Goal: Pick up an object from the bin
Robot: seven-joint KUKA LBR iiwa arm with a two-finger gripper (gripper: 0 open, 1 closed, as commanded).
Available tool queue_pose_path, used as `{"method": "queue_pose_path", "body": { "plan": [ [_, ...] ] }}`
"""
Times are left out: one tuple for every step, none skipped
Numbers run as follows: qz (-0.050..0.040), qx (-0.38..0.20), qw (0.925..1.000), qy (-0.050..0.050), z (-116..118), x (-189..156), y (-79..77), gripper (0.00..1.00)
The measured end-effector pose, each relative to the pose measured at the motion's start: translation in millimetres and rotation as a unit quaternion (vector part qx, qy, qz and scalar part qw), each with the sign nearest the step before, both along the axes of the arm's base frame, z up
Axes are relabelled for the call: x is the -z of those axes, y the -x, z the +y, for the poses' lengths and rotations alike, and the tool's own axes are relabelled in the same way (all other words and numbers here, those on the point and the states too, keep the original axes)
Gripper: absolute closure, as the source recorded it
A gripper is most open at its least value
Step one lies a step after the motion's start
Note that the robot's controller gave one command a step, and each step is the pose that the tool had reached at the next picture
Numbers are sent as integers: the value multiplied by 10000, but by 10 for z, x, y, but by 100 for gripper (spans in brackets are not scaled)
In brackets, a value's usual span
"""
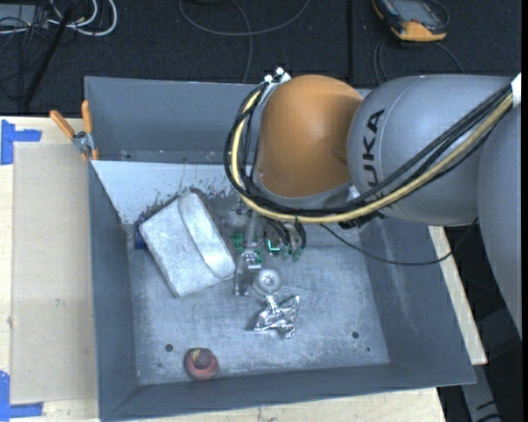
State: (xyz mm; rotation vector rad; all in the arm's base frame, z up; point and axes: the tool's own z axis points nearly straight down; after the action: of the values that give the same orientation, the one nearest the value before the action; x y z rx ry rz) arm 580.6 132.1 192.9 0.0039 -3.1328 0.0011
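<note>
My gripper (253,269) hangs below the arm's wrist near the middle of the bin, low over the floor. Just left of it, touching or nearly touching, lies a pale grey-white block (185,244), tilted, with a rounded white piece on top of it. A crumpled silver foil-like thing (275,315) lies directly in front of the gripper, a short way toward the bin's near wall. A small shiny round part (267,280) sits between the gripper and the foil; I cannot tell whether it belongs to the gripper.
A small reddish-brown round thing (201,362) lies near the bin's front wall, left of centre. The arm with its orange cover and cables hides the back right of the bin. Bare floor shows at front right and front left.
</note>
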Motion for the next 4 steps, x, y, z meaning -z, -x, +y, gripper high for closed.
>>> {"method": "queue_pose_path", "body": {
  "plan": [
    [-25, 336, 9994, 15, -704, 227, -36, 0],
    [26, 455, 9990, 18, -1491, 1084, 675, 0],
    [-40, -545, 9985, 5, -1043, 1209, 352, 0],
    [-61, -528, 9986, -7, -1037, 1187, 338, 100]
  ]
}}
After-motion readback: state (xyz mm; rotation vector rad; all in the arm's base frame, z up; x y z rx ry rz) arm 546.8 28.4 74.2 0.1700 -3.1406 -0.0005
